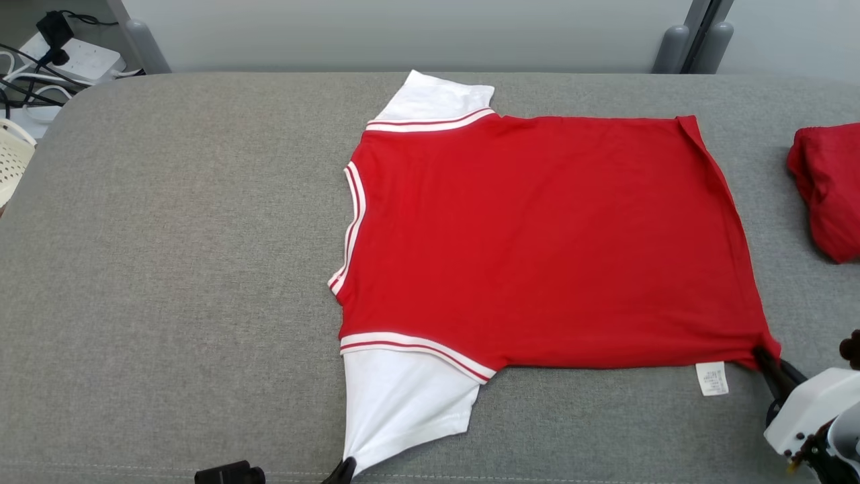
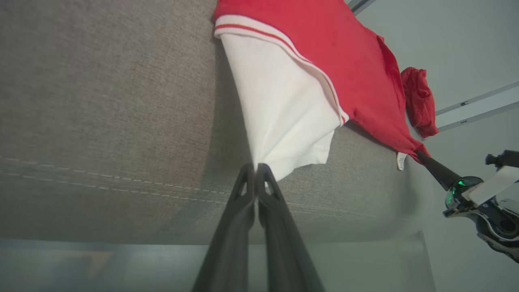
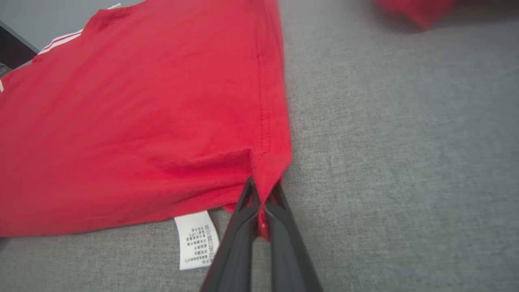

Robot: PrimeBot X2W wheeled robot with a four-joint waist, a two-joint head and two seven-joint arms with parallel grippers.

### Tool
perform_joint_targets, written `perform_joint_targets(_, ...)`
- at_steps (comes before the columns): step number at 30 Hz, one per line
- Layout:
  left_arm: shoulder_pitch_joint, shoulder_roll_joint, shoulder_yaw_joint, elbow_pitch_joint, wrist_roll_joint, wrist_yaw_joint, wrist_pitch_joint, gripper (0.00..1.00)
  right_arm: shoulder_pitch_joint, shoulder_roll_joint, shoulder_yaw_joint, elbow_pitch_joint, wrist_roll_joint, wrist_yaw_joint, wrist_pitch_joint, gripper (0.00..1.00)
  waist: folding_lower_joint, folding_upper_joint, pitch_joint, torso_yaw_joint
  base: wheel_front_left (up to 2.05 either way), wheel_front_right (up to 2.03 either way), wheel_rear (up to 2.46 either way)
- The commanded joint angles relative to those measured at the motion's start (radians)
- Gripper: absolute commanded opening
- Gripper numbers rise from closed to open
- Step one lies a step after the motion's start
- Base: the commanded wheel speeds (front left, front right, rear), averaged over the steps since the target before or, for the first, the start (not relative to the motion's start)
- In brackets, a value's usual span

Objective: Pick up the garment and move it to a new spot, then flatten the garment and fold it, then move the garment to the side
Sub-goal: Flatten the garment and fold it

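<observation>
Red short-sleeved T-shirt with white sleeves and striped trim (image 1: 537,235) lying flat at centre of head view on grey fabric-topped table (image 1: 168,269). Left gripper (image 2: 256,168) clamping tip of near white sleeve at bottom edge; right gripper (image 3: 264,190) pinching lower-right hem corner. Flattening step seemingly in hand; fold likely calling for both held corners lifting toward top of frame together. Neckline pointing frame-left, hem frame-right; long axis running left-right.

2 garments (image 1: 537,235) (image 1: 830,191), 2 hands (image 1: 347,467) (image 1: 764,356)
</observation>
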Motion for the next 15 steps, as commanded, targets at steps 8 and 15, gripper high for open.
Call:
perform_joint_targets(8, -0.042, -0.009, 0.013, 0.070, 0.036, 0.041, -0.005, 0.53, 0.033, -0.031, 0.069, 0.015, 0.005, 0.001, -0.003, 0.48, 0.0000, -0.0001, -0.020, -0.013, 0.00, 0.00, 0.00)
perform_joint_targets(15, -0.076, -0.043, 0.008, 0.142, 0.071, 0.093, -0.033, 1.00, 0.014, -0.009, 0.039, 0.114, -0.033, 0.001, -0.021, 1.00, 0.0000, -0.0001, -0.041, -0.026, 0.00, 0.00, 0.00)
